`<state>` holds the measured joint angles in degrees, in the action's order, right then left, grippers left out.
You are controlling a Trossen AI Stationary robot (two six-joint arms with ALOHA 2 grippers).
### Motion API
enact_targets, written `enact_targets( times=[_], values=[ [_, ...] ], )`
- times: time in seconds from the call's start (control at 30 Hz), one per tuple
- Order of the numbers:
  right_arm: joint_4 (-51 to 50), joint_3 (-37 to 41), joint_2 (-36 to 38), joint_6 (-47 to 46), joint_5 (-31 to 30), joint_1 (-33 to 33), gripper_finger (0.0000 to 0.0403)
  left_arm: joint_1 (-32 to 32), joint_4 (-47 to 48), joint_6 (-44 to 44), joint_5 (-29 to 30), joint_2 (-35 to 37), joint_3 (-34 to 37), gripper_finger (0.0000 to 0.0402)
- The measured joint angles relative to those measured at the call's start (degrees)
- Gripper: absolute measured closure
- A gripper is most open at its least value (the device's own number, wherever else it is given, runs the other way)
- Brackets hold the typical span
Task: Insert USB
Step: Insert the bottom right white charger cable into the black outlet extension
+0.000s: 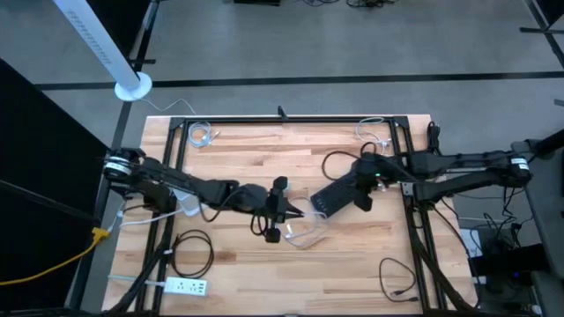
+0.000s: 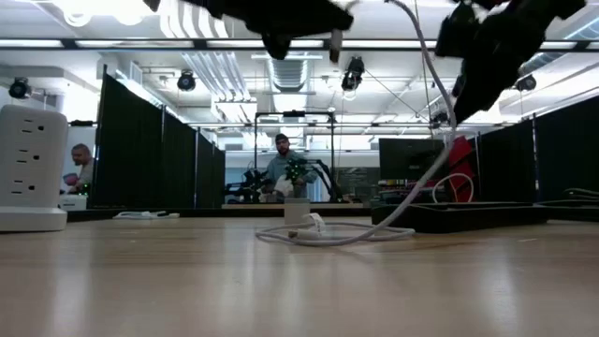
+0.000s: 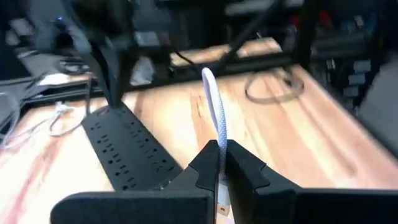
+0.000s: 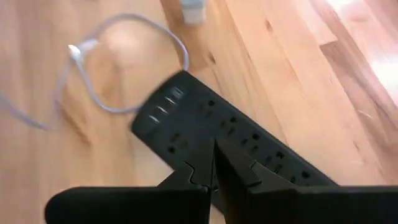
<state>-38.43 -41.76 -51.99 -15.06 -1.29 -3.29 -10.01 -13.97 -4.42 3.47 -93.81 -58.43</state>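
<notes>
A black power strip (image 1: 333,199) (image 4: 205,127) lies flat on the wooden table, right of centre, its USB ports at the end toward the middle. My left gripper (image 1: 278,210) (image 3: 221,163) hangs above the table's middle, shut on a white USB cable (image 3: 216,109). The rest of the cable loops on the table (image 1: 307,235) (image 2: 328,234) to a small white block (image 2: 298,212). My right gripper (image 1: 361,195) (image 4: 214,169) is shut and hovers over the strip; the low view shows it (image 2: 487,47) high above the tabletop. My left gripper pinches the white cable near its plug end (image 3: 219,146) between its two fingers. A short metal plug (image 2: 334,45) sticks down below the fingers. The cable leaves past the fingertips, lifted clear, and falls in a slack curve (image 2: 432,112) to the table.
A white power strip (image 1: 185,286) and a black cable coil (image 1: 192,251) lie near left, another black cable (image 1: 398,280) near right. White cables (image 1: 203,135) (image 1: 374,132) sit at the far corners. A white outlet tower (image 2: 28,168) stands near left. People are beyond the table.
</notes>
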Motion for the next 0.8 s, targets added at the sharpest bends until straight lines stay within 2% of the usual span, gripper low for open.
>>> enact_targets(
  times=[0.1, 0.2, 0.3, 0.37, 0.47, 0.57, 0.7, 0.8],
  values=[
    [-0.5, 0.0, 3.4, -2.7, 0.2, 2.1, 0.0403, 3.3, -1.2, 0.2, -2.5, -4.0, -0.3, 0.0402],
    [-0.7, 0.0, 4.5, -4.6, 0.2, 4.4, 0.0403, 5.6, -12.2, -1.9, -4.3, -8.4, -1.0, 0.0402],
    [-1.5, 0.0, 4.1, -5.7, 0.2, 6.1, 0.0403, 7.4, -19.5, 6.1, -4.8, -12.8, -3.7, 0.0402],
    [-2.1, 0.0, 3.6, -5.9, -0.1, 7.5, 0.0403, 8.4, -19.2, 6.9, -6.9, -15.9, -6.1, 0.0402],
    [-1.8, 0.0, 3.1, -5.0, -0.2, 9.2, 0.0403, 8.4, -19.0, 0.9, -10.4, -21.1, -10.9, 0.0402],
    [-2.7, 0.0, 3.1, -5.3, -0.4, 10.2, 0.0403, 8.1, -18.9, 1.1, -12.5, -25.4, -15.8, 0.0402],
    [-4.7, 0.0, 5.8, -8.3, -3.1, 12.8, 0.0403, 7.9, -17.7, 3.8, -11.1, -28.9, -18.4, 0.0402],
    [-4.6, 0.0, 8.3, -12.6, -4.7, 15.5, 0.0403, 7.3, -18.1, 5.5, -6.6, -28.9, -18.1, 0.0402]
  ],
)
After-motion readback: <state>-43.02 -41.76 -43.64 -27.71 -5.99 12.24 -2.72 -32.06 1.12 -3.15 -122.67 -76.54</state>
